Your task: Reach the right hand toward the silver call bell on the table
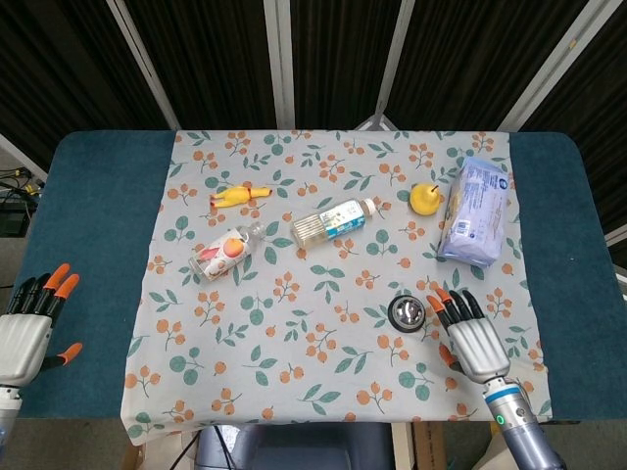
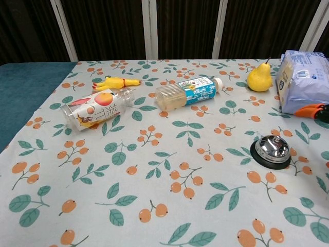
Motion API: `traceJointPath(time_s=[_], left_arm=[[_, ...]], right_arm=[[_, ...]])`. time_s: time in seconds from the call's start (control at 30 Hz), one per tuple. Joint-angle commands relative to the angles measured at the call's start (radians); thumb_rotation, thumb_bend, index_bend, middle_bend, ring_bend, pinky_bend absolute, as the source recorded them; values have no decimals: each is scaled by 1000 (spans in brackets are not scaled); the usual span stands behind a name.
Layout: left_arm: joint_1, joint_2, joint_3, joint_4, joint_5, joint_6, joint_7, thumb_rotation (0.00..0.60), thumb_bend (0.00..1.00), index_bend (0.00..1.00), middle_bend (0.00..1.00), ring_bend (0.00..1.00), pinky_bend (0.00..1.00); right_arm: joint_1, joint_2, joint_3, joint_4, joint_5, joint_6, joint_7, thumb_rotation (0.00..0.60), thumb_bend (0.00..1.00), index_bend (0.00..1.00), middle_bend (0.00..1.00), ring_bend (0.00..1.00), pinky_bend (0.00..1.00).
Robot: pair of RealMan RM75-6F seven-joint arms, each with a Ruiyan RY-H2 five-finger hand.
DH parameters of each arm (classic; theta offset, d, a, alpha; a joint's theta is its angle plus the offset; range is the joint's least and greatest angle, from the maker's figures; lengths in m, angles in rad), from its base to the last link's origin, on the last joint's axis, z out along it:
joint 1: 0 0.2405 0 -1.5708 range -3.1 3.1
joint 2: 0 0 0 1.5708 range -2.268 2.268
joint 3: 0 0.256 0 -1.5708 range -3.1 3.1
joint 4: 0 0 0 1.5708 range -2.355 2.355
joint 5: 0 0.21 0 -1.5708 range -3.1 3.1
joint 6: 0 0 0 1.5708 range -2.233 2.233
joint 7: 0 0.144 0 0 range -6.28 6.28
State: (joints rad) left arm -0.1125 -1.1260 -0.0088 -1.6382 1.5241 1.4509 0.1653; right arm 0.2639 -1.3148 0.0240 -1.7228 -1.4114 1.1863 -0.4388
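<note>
Silver call bell just left of my right robot hand, fingers spread, holding nothing.

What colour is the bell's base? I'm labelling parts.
Black, under a shiny silver dome; the bell shows best in the chest view.

Your call bell sits in the tablecloth's front half, right of centre; your right hand hovers just beside it, toward the right edge; the wipes pack lies behind both.
</note>
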Motion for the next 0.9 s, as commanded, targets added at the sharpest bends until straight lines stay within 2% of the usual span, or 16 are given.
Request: traceJointPath(time_s=[0.03, 0.4, 0.9], left_arm=[[0, 0, 0, 0, 0, 0, 0, 600, 88, 0, 0, 0, 0], [-1, -1, -1, 3, -4, -4, 0, 600, 89, 0, 0, 0, 0], [-2, -2, -1, 0, -4, -4, 4, 600, 89, 0, 0, 0, 0]], right_arm=[[9, -21, -6, 10, 14, -14, -28, 600, 425, 0, 0, 0, 0], [33, -72, -6, 36, 58, -40, -79, 600, 425, 0, 0, 0, 0], [44, -87, -5, 46, 82, -40, -87, 600, 425, 0, 0, 0, 0]])
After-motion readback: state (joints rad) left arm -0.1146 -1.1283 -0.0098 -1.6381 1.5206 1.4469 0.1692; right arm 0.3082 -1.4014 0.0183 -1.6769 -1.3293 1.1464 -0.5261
